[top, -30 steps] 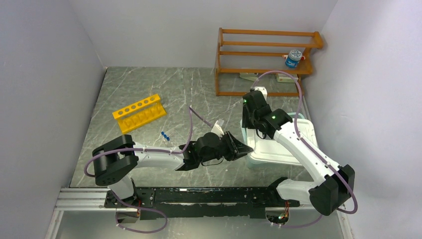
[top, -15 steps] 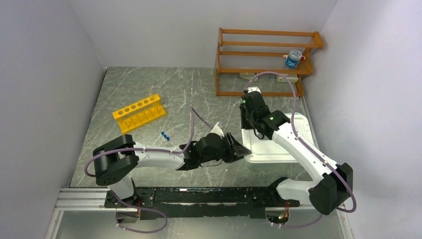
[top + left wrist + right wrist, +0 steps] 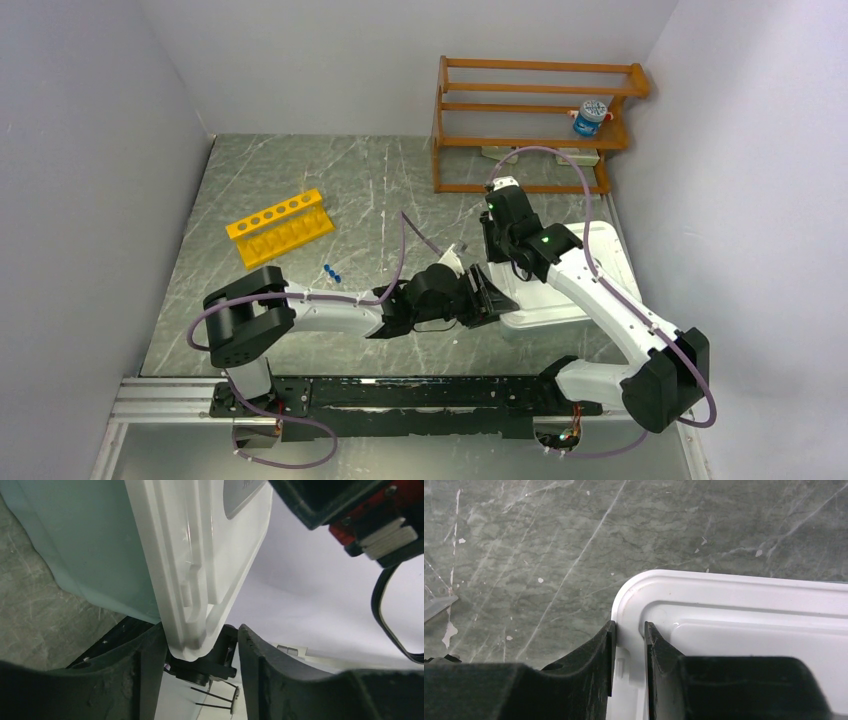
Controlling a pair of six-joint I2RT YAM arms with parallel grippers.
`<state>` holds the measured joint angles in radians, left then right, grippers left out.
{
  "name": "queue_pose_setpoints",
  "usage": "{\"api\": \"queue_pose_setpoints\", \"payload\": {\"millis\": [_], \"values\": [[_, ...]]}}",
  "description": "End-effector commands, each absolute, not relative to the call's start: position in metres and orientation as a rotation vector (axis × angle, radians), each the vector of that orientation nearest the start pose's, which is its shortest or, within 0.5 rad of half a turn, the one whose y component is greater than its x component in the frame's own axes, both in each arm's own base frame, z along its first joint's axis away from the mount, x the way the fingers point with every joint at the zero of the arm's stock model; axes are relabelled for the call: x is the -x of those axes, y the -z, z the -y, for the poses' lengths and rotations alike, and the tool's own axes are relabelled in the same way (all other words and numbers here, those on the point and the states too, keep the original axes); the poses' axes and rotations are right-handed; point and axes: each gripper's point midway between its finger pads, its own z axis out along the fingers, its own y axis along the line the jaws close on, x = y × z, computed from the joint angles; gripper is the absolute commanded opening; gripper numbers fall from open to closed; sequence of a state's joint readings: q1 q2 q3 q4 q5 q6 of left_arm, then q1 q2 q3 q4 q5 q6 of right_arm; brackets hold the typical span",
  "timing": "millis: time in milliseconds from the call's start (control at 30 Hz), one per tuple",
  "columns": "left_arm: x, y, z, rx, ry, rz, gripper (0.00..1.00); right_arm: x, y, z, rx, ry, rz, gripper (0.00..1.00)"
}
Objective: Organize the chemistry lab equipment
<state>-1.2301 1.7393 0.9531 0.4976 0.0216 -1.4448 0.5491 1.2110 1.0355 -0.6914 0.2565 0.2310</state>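
Two end effectors are on one white lid (image 3: 200, 540), none on the lab kit.

Nearest you, the left end effector (image 3: 201, 632) comes in low from the left at the lid's near-left corner. Its jaws stand wide. The corner sits between them, close against one finger (image 3: 145, 672), with clear daylight to the other. That's not a grip. In your left wrist view the pale teal tub (image 3: 75, 535) shows beneath the lid, resting on the counter (image 3: 380, 190).

Next out, the right end effector (image 3: 629, 625) points down at the lid's far-left corner. Its jaws are narrow and pinched on the raised rim, one finger outside the edge and one inside on the top face. You're holding the lid there.

The task items you can see all lie left of the tub, well apart from both sets of fingertips:
- The tiny blue-capped tubes (image 3: 332, 271) lie loose on the counter in a small cluster, just beyond the left forearm.
- The yellow holed rack (image 3: 280, 228) is farther back and left, angled on the counter, with a row of round holes along its far edge.

At the far end, the orange wooden shelf (image 3: 540, 88) stands against the back wall, right of centre. A small blue-capped bottle (image 3: 592, 116) stands at its right end. A pale flat item (image 3: 578, 156) lies low under the shelf. You can't tell what it is from the top view.
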Motion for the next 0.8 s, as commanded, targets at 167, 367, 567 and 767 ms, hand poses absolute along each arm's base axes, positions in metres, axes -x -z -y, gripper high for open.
{"api": "queue_pose_setpoints", "payload": {"millis": [167,367,567,767], "values": [[-0.130,-0.199,0.501,0.155,1.707,-2.239,0.72,-0.278,-0.166,-0.119,0.252,0.002,-2.364,0.13],[-0.130,-0.191,0.499,0.156,1.686,-2.257,0.75,-0.280,-0.178,-0.112,0.160,0.020,-2.333,0.39],[-0.142,-0.184,0.498,0.177,1.622,-2.242,0.72,-0.287,-0.202,-0.110,0.065,0.004,-2.264,0.55],[-0.157,-0.183,0.495,0.163,1.581,-2.211,0.71,-0.300,-0.223,-0.080,-0.137,0.071,-2.182,0.62]]}}
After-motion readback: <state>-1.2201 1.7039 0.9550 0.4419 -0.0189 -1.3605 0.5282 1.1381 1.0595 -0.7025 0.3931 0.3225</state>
